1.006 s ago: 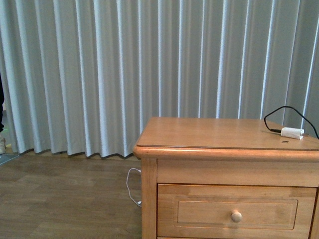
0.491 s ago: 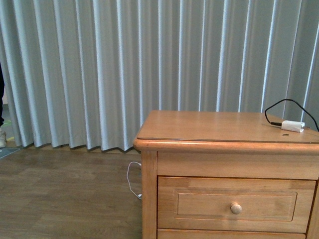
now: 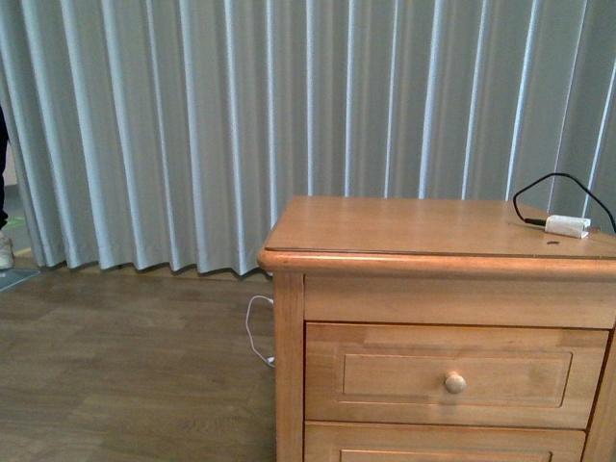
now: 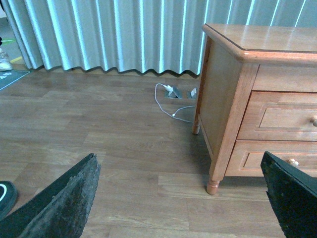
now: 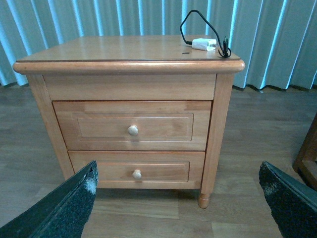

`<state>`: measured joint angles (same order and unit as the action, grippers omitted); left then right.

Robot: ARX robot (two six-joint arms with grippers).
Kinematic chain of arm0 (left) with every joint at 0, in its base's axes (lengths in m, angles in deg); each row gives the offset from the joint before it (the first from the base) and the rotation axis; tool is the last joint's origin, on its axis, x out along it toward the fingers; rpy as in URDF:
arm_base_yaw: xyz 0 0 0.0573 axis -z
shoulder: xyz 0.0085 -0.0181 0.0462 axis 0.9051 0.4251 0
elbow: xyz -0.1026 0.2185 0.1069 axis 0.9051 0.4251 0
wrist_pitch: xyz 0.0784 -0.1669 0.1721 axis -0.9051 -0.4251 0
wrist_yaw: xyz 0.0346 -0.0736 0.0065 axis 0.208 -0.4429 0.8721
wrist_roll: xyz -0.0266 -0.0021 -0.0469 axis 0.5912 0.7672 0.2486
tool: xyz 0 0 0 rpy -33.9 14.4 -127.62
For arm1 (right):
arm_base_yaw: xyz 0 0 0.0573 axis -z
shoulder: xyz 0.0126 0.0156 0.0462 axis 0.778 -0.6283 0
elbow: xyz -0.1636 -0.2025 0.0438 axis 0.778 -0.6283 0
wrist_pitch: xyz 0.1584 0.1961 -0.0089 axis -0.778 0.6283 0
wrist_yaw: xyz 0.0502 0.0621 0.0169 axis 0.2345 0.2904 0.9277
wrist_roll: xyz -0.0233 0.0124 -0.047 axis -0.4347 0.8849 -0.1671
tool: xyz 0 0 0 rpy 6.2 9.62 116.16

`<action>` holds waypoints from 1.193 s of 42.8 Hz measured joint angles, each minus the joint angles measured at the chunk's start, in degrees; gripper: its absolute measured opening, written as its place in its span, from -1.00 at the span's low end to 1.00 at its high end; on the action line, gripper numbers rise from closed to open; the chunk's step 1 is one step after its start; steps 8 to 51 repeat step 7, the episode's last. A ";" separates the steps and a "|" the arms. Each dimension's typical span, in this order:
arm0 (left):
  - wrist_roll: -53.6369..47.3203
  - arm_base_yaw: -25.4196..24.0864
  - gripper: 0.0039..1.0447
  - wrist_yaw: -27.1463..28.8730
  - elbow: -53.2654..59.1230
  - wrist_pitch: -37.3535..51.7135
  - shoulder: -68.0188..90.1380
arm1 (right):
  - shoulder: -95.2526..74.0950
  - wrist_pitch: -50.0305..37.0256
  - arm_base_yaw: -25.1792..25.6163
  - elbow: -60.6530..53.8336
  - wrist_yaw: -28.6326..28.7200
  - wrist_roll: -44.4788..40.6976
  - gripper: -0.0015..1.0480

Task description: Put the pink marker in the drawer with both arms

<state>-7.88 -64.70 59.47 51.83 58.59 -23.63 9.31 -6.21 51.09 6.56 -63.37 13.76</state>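
The drawer (image 3: 404,348) is the upper one of the honey-coloured cabinet, closed, with a round knob (image 3: 455,382). The right wrist view faces it straight on, drawer (image 5: 163,126) above the shallower lower one. In the left wrist view only part of the drawer (image 4: 285,116) shows, seen from the cabinet's side. My left gripper (image 4: 179,156) is open over the floor, well short of the cabinet. My right gripper (image 5: 178,164) is open in front of the cabinet, holding nothing. The pink marker is out of view. Neither arm shows in the front view.
A white plug block (image 3: 566,226) with a black cable lies on the cabinet top's far corner. A white cable (image 4: 166,101) trails on the wooden floor beside floor sockets. Grey curtains (image 3: 192,135) hang behind. Dark furniture (image 5: 308,153) stands beside the cabinet.
The cabinet sits higher in the front view than a second ago, and the lower drawer's top edge has come into sight. Nothing on the cabinet has moved.
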 joint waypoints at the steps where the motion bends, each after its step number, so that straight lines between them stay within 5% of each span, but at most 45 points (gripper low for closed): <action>1: 0.00 0.00 0.88 0.00 0.00 0.00 0.00 | 0.00 0.00 0.00 0.00 0.00 0.00 0.83; 51: 0.00 0.00 0.88 0.00 0.00 0.00 0.00 | 0.00 0.00 0.00 0.00 0.00 0.00 0.83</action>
